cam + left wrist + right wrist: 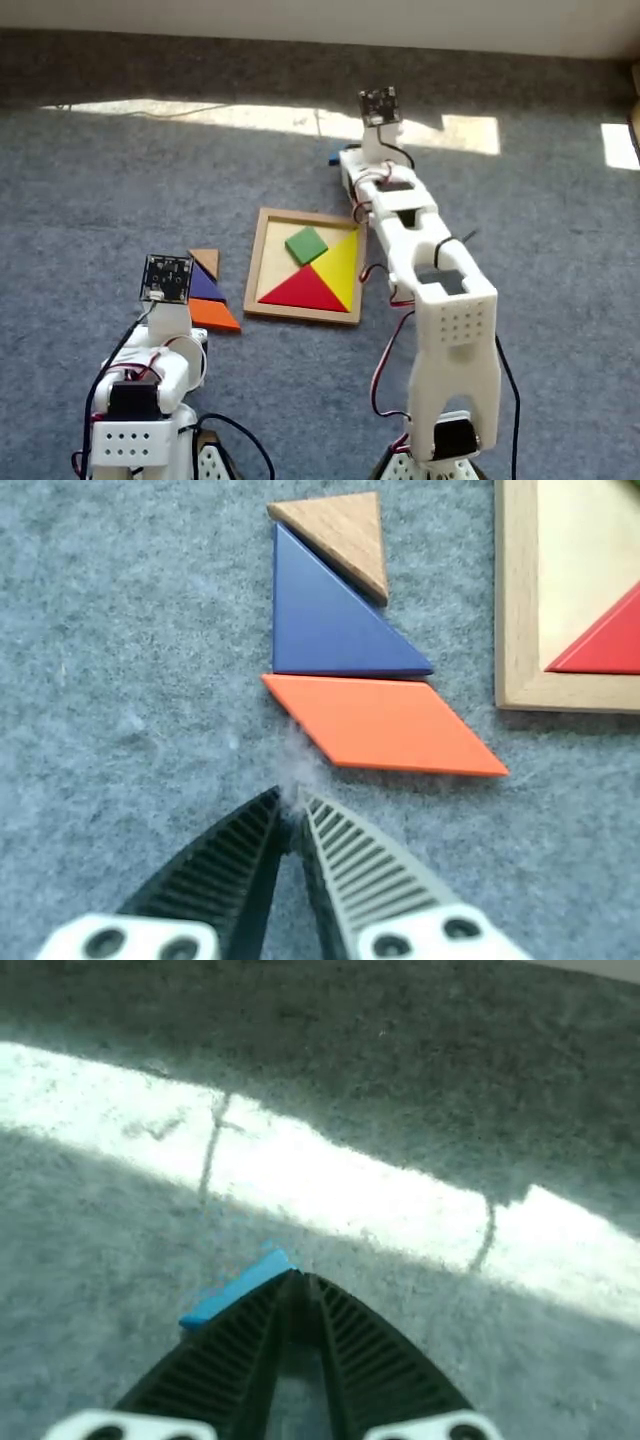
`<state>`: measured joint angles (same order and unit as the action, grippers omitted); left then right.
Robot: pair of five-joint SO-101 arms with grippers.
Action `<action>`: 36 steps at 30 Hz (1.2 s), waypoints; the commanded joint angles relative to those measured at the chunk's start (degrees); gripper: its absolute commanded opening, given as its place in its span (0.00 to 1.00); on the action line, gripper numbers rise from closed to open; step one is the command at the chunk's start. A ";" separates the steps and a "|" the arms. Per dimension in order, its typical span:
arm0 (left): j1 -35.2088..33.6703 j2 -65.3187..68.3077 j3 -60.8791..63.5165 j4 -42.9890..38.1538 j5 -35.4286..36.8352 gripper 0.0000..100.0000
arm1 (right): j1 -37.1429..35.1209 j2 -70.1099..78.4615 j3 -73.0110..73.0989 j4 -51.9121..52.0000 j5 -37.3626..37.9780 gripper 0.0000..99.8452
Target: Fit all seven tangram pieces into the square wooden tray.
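Observation:
The square wooden tray [258,270] lies on the carpet and holds a green square [306,245], a yellow triangle [343,265] and a red triangle [303,290]. Left of it, a wooden triangle [340,530], a dark blue triangle [325,620] and an orange parallelogram [385,725] sit in a row, touching. My left gripper [293,808] is shut and empty, its tips just short of the parallelogram's corner. My right gripper [297,1280] is shut, low over the carpet beyond the tray. A light blue piece [232,1290] pokes out from beside one finger; whether it is gripped is unclear.
Grey carpet surrounds everything, with a bright sunlit strip [250,115] along the far side. The right arm [430,270] stretches along the tray's right side. The tray corner [520,680] is close to the orange piece. Cables hang by both arm bases.

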<state>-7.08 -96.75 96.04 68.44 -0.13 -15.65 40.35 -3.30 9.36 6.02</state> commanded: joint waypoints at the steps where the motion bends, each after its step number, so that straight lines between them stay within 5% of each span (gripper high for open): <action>1: 0.75 -0.48 1.45 -0.79 -0.35 0.01 | 0.84 -4.44 0.13 9.19 0.00 0.01; 12: 0.75 -0.48 1.45 -0.79 -0.35 0.01 | 1.19 -16.31 -0.04 36.09 0.09 0.01; 20: 0.75 -0.48 1.45 -0.79 -0.35 0.01 | 1.27 -21.14 -0.22 37.76 -0.35 0.01; 36: 0.75 -0.48 1.45 -0.79 -0.35 0.01 | -1.89 -20.88 16.92 -22.81 -0.44 0.01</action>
<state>-7.08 -96.75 96.04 68.44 -0.13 -15.82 23.47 11.91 -0.40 6.11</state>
